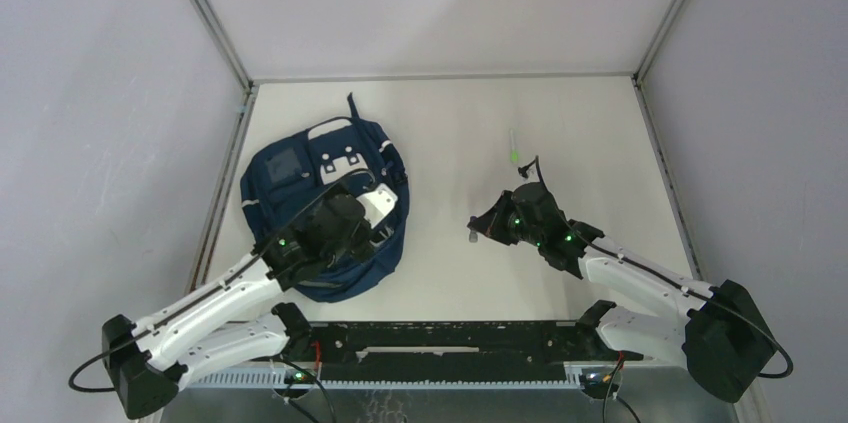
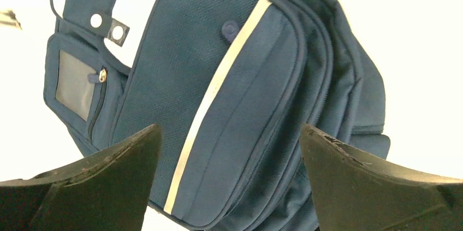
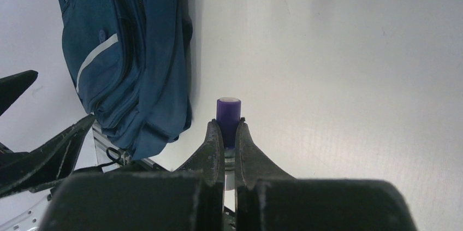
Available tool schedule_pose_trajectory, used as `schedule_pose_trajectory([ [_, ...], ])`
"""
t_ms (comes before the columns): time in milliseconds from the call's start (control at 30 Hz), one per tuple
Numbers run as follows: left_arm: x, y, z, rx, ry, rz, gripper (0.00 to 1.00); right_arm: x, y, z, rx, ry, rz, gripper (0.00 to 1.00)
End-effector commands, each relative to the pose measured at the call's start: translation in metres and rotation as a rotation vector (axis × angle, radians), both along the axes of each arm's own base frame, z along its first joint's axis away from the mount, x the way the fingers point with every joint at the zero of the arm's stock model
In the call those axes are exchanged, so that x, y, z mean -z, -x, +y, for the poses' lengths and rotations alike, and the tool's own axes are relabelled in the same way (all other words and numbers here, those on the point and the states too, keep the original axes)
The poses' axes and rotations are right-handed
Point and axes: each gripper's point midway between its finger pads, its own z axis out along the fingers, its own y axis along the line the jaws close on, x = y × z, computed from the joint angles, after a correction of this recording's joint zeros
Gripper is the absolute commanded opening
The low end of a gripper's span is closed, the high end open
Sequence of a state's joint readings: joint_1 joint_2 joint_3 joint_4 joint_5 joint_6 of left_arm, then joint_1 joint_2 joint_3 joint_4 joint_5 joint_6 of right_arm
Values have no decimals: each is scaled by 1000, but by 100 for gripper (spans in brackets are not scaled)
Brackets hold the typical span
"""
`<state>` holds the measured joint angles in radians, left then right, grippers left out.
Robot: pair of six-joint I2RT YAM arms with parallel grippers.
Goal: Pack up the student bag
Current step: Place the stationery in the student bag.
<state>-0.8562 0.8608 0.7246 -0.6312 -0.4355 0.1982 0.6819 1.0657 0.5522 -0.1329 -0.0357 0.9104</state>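
The student bag lies flat at the left of the table, navy blue with white front patches and a pale stripe. My left gripper hovers over its near half. In the left wrist view it stands wide open, with only the bag's fabric showing between the fingers. My right gripper is at mid-table, right of the bag. In the right wrist view it is shut on a purple-capped marker, which points out past the fingertips. The bag lies to the left of that marker.
A green pen lies on the table beyond the right gripper. A black rail runs along the near edge between the arm bases. Grey walls close in the table on the left, right and far sides.
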Motion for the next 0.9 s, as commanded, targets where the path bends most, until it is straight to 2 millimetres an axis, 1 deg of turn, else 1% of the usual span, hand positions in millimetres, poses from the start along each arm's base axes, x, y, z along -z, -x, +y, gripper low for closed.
schedule_pose_trajectory([
  [0,-6,-7,10,-75,4,11,99,-9,-4,5,-15,-26,-38,0],
  [67,2,-9,15,-91,-30,21,97,-9,-3,7,-23,-32,-32,0],
  [133,7,-9,12,-79,-36,39,95,-10,-2,9,-30,-42,-29,0],
  [233,7,-8,5,-55,-13,52,95,-11,-2,10,-32,-47,-32,0],
  [367,11,-12,5,-68,-25,42,95,-10,-3,11,-33,-47,-34,0],
  [467,16,-21,13,-116,-74,14,94,-10,-3,13,-39,-51,-31,0],
  [567,25,-26,18,-146,-140,23,91,-10,-3,14,-43,-54,-31,0],
  [667,24,-32,15,-167,-149,17,85,-9,-3,13,-44,-52,-30,0],
  [800,15,-40,12,-189,-137,-11,71,-10,-2,13,-47,-52,-30,0],
  [867,11,-42,12,-210,-135,-21,66,-9,-2,12,-46,-47,-30,0],
])
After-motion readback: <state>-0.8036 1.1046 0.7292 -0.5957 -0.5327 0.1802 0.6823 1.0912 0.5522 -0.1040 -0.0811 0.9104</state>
